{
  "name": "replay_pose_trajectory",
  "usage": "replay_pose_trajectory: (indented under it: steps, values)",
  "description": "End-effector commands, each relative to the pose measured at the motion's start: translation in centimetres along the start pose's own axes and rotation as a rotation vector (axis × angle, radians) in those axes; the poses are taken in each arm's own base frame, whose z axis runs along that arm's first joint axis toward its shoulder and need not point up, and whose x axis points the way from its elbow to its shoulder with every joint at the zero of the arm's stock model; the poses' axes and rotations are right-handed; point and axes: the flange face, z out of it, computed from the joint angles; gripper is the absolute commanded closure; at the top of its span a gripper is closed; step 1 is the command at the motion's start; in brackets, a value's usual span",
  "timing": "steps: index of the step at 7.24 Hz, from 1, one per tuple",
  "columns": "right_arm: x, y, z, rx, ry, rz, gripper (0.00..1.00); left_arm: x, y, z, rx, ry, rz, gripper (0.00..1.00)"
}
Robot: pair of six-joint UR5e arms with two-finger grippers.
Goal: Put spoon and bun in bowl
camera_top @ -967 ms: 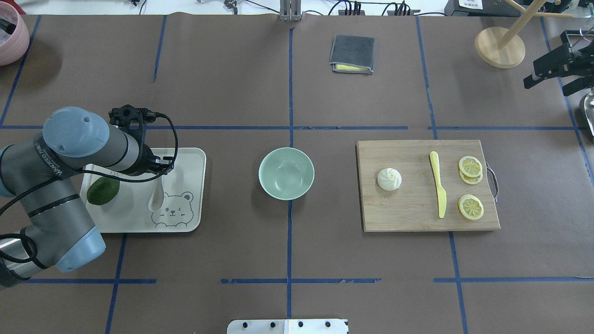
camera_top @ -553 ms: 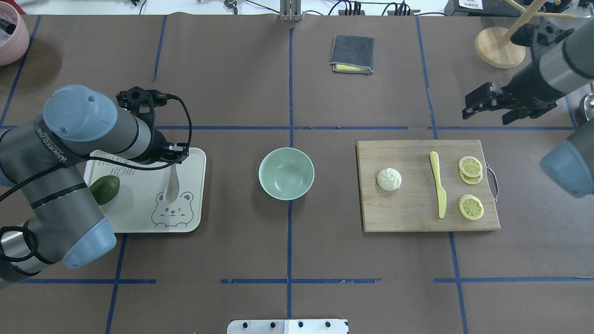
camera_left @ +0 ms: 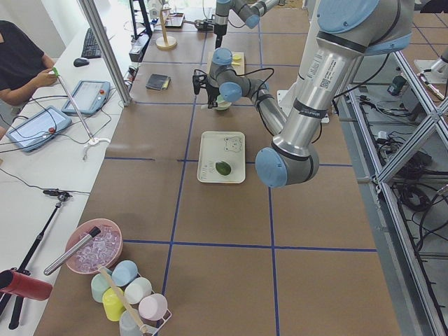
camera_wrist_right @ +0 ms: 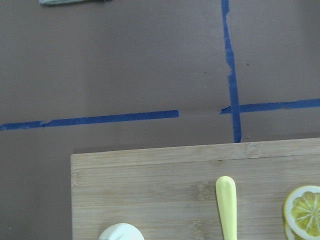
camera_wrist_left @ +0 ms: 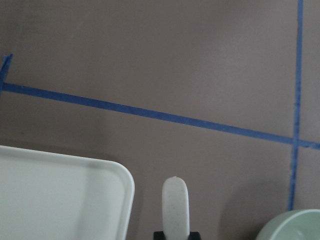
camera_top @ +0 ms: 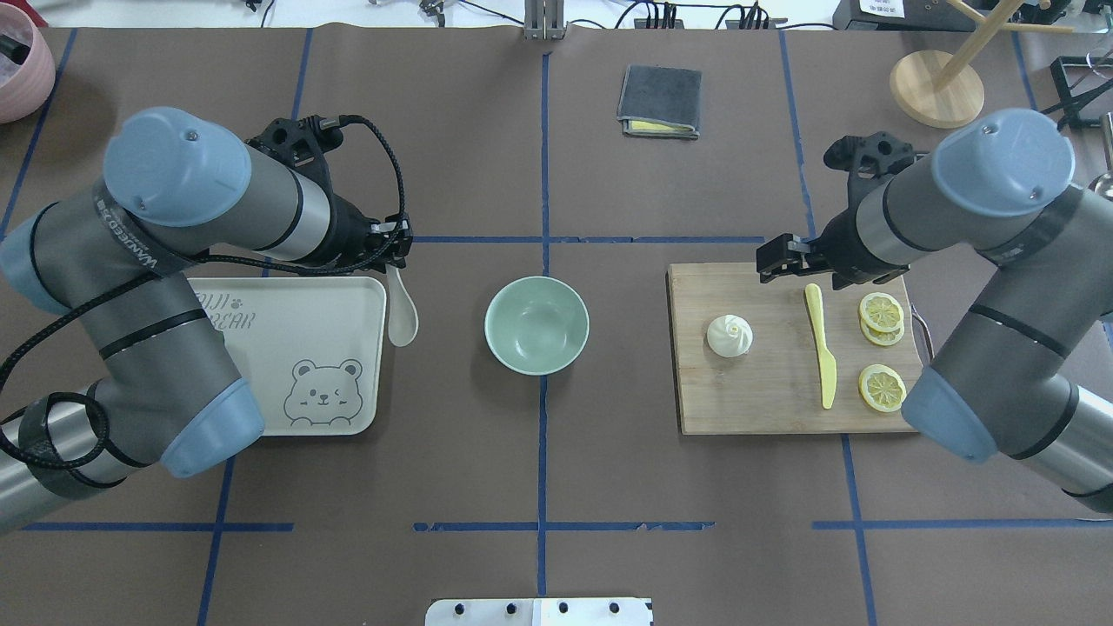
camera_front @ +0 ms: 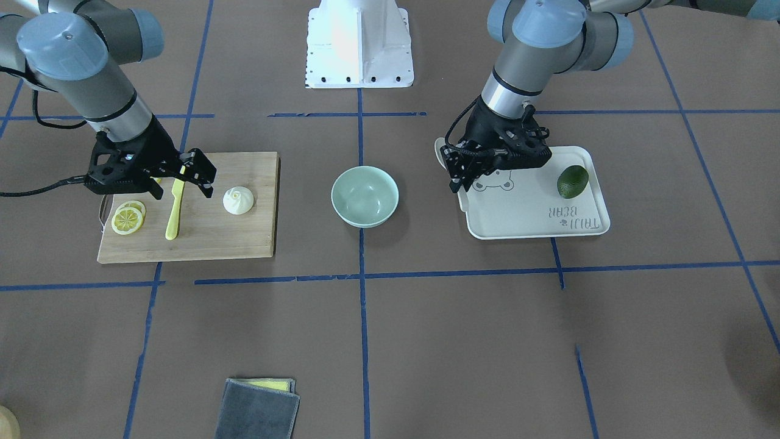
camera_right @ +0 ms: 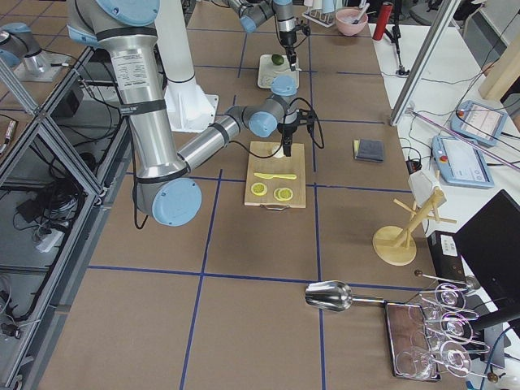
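Observation:
My left gripper [camera_top: 393, 259] is shut on the handle of the cream spoon [camera_top: 402, 315], which hangs just past the bear tray's right edge, left of the mint-green bowl [camera_top: 536, 324]. The spoon's handle [camera_wrist_left: 175, 206] and the bowl's rim [camera_wrist_left: 295, 224] show in the left wrist view. The front view also shows the gripper [camera_front: 456, 177], spoon [camera_front: 440, 152] and bowl [camera_front: 364, 195]. The white pleated bun [camera_top: 729, 336] sits on the cutting board's left part. My right gripper [camera_top: 787, 261] is open and empty above the board's far edge, behind the bun [camera_front: 237, 200].
The cutting board [camera_top: 765, 391] also holds a yellow plastic knife [camera_top: 822, 348] and lemon slices [camera_top: 882, 311]. An avocado [camera_front: 573, 181] lies on the cream bear tray [camera_top: 348, 296]. A folded grey cloth [camera_top: 661, 101] and a wooden stand [camera_top: 936, 89] are at the back.
My left gripper lifted the spoon off the tray and carried it right, past the tray's edge. My right arm swung in from the far right to above the cutting board's far edge.

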Motion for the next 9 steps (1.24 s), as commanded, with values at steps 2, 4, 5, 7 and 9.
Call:
replay_pose_trajectory:
  steps: [2, 4, 5, 7, 9]
  values:
    - [-4.5, 2.6, 6.1, -0.027, 0.051, -0.058, 0.01, 3.1, 0.2, 0.4, -0.002, 0.085, -0.095, 1.00]
    - [-5.7, 3.5, 7.6, -0.037, 0.060, -0.076, 0.02, 4.4, 0.2, 1.0, -0.007, 0.087, -0.112, 1.00]
    - [-5.6, 3.8, 8.1, -0.046, 0.068, -0.076, 0.02, 5.2, 0.3, 1.2, -0.012, 0.100, -0.149, 1.00]
    - [-5.8, 4.2, 8.3, -0.053, 0.066, -0.082, 0.26, 6.4, 0.1, 2.6, -0.017, 0.127, -0.165, 1.00]
    - [-6.3, 4.3, 7.8, -0.056, 0.053, -0.090, 1.00, 7.1, 0.6, 4.3, -0.019, 0.118, -0.182, 1.00]
